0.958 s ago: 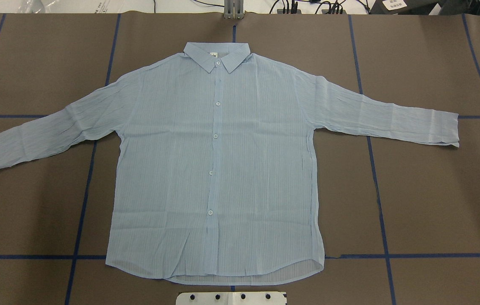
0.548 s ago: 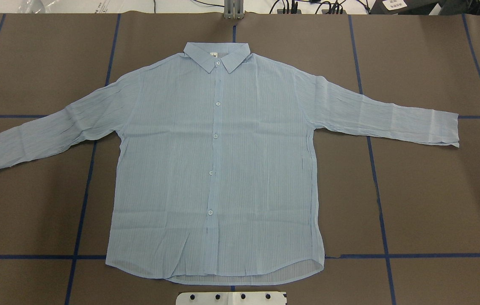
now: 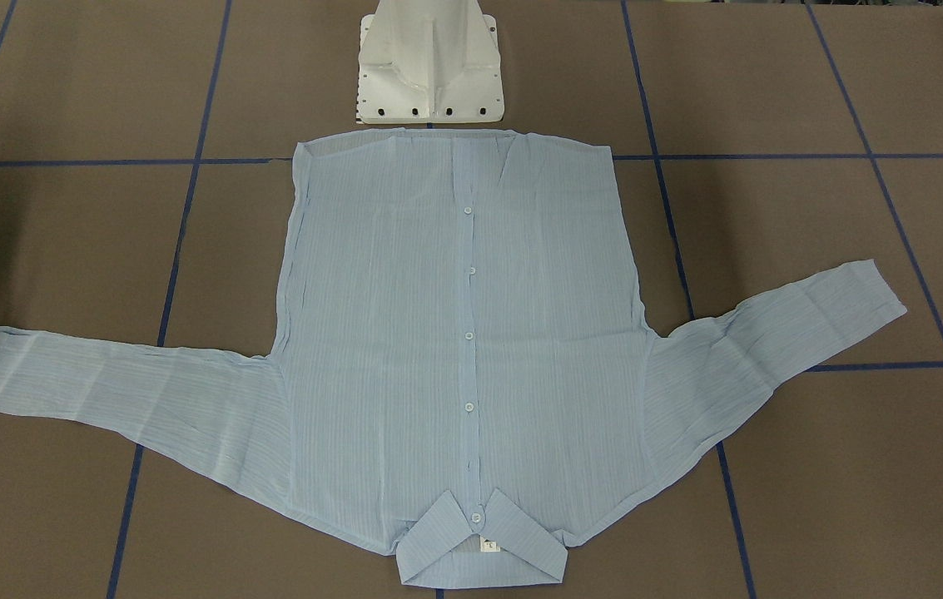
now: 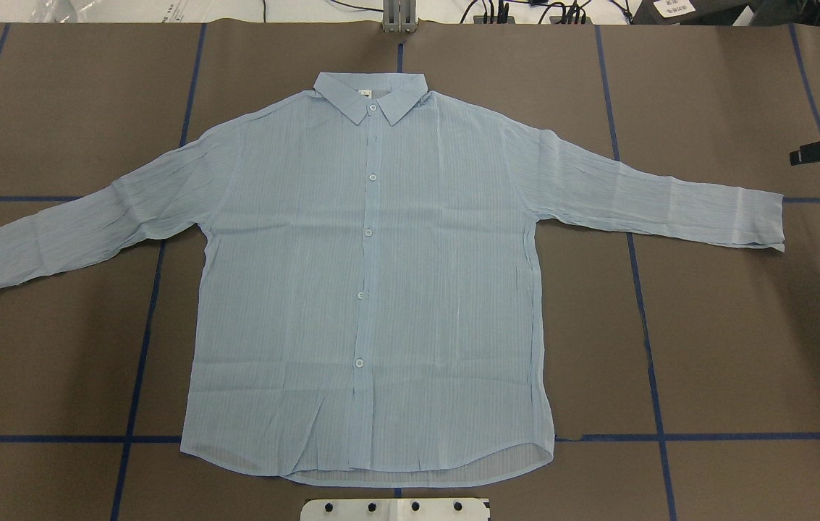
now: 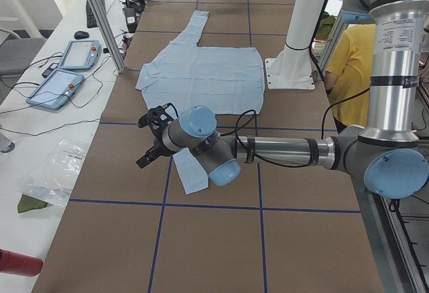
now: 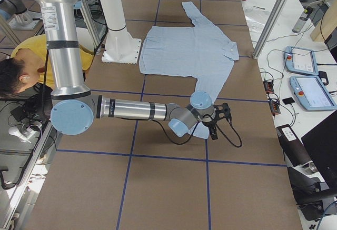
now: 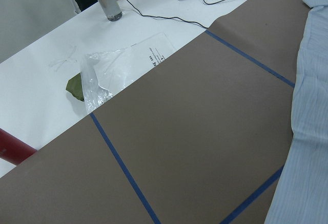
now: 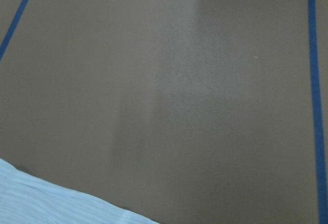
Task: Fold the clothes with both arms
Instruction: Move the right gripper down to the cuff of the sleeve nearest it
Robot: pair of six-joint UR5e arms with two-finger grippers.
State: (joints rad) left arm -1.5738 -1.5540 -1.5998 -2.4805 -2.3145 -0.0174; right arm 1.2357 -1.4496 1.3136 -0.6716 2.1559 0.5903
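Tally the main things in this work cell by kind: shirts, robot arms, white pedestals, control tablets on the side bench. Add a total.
Shirt: 1
Robot arms: 2 (left arm, right arm)
White pedestal: 1
Control tablets: 2
Total: 6

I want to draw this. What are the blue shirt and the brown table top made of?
The shirt looks like thin woven cloth, maybe cotton: it crinkles, and fine stripes show. The table top looks like dull brown paper, without shine. Its blue lines look like stuck-on tape.
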